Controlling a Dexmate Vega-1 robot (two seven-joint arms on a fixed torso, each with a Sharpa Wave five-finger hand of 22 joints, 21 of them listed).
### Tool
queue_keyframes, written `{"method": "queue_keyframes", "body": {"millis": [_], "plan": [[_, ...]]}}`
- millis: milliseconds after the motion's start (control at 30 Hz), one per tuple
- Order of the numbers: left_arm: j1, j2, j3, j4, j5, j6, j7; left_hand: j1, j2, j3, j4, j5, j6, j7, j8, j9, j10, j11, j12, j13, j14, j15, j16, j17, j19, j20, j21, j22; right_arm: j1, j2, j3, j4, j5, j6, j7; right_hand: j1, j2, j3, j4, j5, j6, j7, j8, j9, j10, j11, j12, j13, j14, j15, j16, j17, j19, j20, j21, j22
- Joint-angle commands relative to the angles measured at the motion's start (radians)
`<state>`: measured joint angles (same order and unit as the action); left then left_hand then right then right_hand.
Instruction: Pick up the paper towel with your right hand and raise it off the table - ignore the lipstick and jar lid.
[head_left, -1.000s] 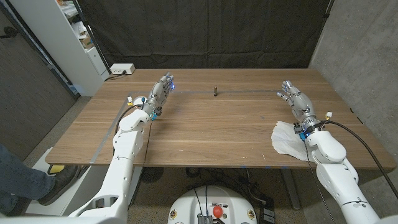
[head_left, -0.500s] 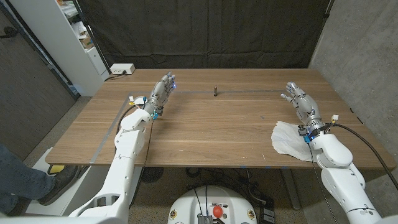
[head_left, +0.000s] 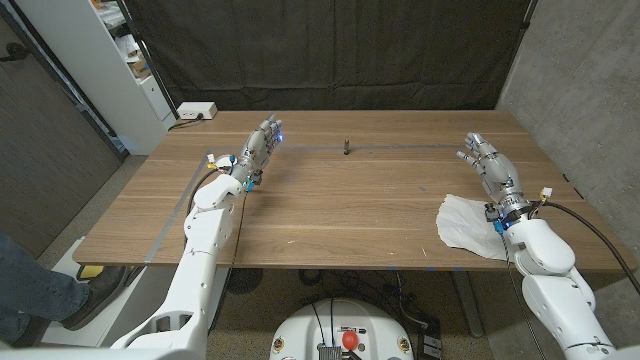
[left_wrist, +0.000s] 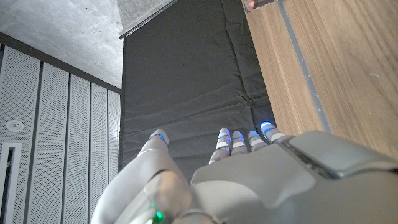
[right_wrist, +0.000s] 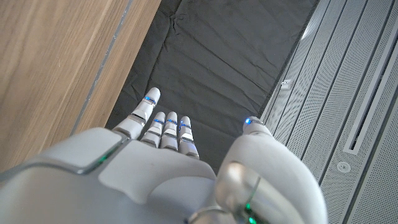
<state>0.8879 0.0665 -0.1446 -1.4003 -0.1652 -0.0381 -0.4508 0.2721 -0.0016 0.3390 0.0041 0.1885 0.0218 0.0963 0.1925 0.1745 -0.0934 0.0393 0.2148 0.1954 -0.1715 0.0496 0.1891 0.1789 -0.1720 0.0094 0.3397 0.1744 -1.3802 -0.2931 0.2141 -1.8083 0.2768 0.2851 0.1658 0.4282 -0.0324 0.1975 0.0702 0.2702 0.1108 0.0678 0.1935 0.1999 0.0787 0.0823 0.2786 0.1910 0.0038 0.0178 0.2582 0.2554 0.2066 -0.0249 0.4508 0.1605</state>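
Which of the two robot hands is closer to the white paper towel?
The right hand. The crumpled paper towel lies beside that arm's wrist near the table's front edge, while the left hand is far across the table.

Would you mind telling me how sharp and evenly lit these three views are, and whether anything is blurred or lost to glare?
Head view: even, soft light, no glare on the table; the paper towel is crisp, the small upright object too tiny to make out. Left wrist view: left hand close and soft, blue fingertip lights glowing. Right wrist view: right hand likewise soft, the wood grain sharp.
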Motion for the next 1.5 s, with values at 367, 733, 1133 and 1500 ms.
{"method": "queue_keyframes", "body": {"millis": [367,733,1133,1500], "plan": [[-0.002,-0.003,0.004,0.006,-0.001,0.003,-0.003,0.000,0.010,0.002,-0.006,-0.003,0.008,0.004,0.005,0.005,0.008,-0.002,0.003,0.000,-0.006,0.004,0.004,0.003,-0.131,0.004,-0.006,0.003,-0.065,0.025,0.038,-0.028,-0.003,0.020,-0.001,0.002,0.010,-0.004,-0.001,0.007,0.015,-0.008,0.012,0.001,0.007,0.004,-0.005,0.001,0.011,0.002,-0.002,-0.001,0.016,-0.004,-0.006,0.004],[-0.012,-0.005,0.015,0.015,0.009,0.003,-0.004,-0.001,0.012,0.002,-0.008,-0.003,0.010,0.003,0.004,0.005,0.010,-0.002,0.003,0.000,-0.007,0.004,0.003,0.003,-0.131,0.004,-0.011,0.003,-0.091,0.040,0.051,-0.028,-0.033,0.050,-0.018,0.004,0.012,-0.004,-0.003,0.009,0.024,-0.013,0.015,0.000,0.012,0.004,-0.009,0.001,0.020,0.000,-0.001,-0.004,0.027,-0.002,-0.011,0.004],[-0.014,-0.004,0.020,0.007,0.014,0.010,0.001,-0.001,0.014,0.001,-0.009,-0.003,0.015,0.004,0.005,0.005,0.009,0.000,0.002,0.000,-0.006,0.004,0.003,0.003,-0.130,0.005,-0.015,0.004,-0.101,0.051,0.061,-0.017,-0.033,0.069,-0.017,0.007,0.013,-0.003,-0.006,0.010,0.026,-0.014,0.015,-0.001,0.015,0.002,-0.012,0.002,0.023,-0.001,-0.002,-0.006,0.031,-0.001,-0.016,0.004],[-0.018,-0.006,0.023,0.017,0.014,0.005,-0.002,-0.002,0.015,0.000,-0.011,-0.003,0.016,0.004,0.003,0.005,0.008,0.000,0.002,0.000,-0.007,0.004,0.002,0.003,-0.129,0.006,-0.019,0.004,-0.130,0.059,0.076,-0.034,-0.036,0.080,-0.017,0.008,0.014,-0.004,-0.007,0.011,0.027,-0.014,0.015,-0.001,0.017,0.003,-0.014,0.002,0.025,-0.001,-0.003,-0.007,0.035,-0.002,-0.020,0.005]]}}
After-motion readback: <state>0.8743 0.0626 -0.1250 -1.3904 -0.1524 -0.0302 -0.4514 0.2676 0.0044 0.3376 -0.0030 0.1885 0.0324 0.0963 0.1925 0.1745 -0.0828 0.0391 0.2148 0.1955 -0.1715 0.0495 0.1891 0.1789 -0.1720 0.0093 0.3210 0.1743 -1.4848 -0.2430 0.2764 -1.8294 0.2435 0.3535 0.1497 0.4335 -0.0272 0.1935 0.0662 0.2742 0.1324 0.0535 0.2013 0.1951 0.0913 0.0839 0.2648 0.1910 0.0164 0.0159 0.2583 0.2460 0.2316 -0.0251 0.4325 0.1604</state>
